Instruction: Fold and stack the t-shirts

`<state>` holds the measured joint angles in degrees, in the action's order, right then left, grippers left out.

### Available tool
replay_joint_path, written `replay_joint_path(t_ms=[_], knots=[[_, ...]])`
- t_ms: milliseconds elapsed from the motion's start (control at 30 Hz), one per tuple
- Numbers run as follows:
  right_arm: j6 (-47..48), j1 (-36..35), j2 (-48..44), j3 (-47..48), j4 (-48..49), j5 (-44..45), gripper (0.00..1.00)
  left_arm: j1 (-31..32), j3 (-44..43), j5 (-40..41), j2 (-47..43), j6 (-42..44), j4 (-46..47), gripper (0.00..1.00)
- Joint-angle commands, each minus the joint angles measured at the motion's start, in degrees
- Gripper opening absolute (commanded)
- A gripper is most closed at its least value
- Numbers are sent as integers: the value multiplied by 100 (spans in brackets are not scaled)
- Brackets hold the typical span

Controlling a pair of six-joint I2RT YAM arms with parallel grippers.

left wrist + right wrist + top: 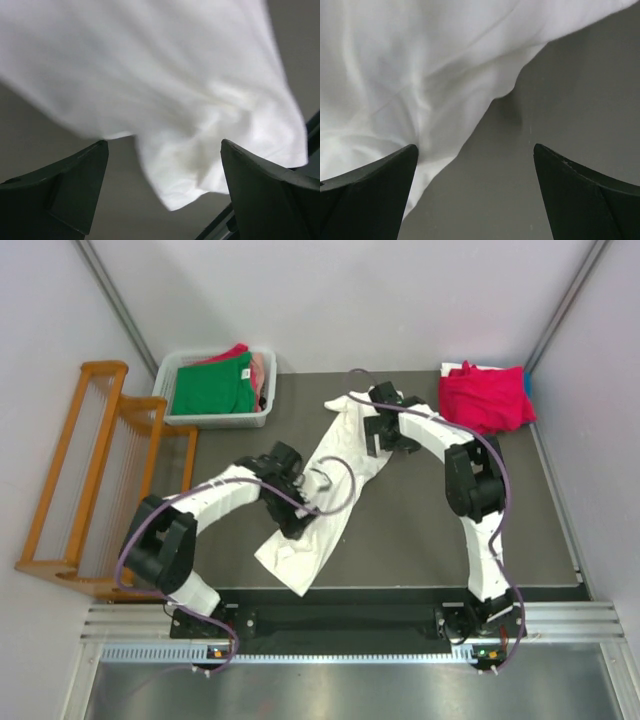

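The white t-shirt [338, 445] lies across the table [420, 540], its long axis diagonal from near-left to far-right (collar end hard to tell). The left gripper [165, 165] and right gripper [475, 165] hang above it, jaws wide apart, empty.

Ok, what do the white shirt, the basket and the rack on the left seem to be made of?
White shirt: soft matte cloth, likely cotton knit; it creases and drapes limply. Basket: pale smooth plastic, apparently, with a moulded rim. Rack: orange-stained wood by its look, with thin rods.
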<state>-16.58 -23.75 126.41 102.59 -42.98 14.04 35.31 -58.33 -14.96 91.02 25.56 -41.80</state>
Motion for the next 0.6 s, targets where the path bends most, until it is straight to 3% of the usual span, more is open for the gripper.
replay_joint_path(t_ms=[0, 267, 433, 533, 567], knots=[[146, -464, -828, -81, -52, 722, 100, -1392, -13, -491, -392, 221, -241, 98], [155, -534, -916, -63, -105, 757, 100, -1571, 515, -438, -1025, 283, -329, 98], [155, -1385, -1757, -939, -210, 1021, 100, -1825, 515, -490, -1025, 239, -232, 98], [41, -2071, -2425, -1775, -263, 1310, 100, -2597, 454, -858, -841, 283, -31, 98], [-3, -2229, -2585, -1960, -298, 1381, 100, -3139, 375, -1164, -727, 291, -30, 98]])
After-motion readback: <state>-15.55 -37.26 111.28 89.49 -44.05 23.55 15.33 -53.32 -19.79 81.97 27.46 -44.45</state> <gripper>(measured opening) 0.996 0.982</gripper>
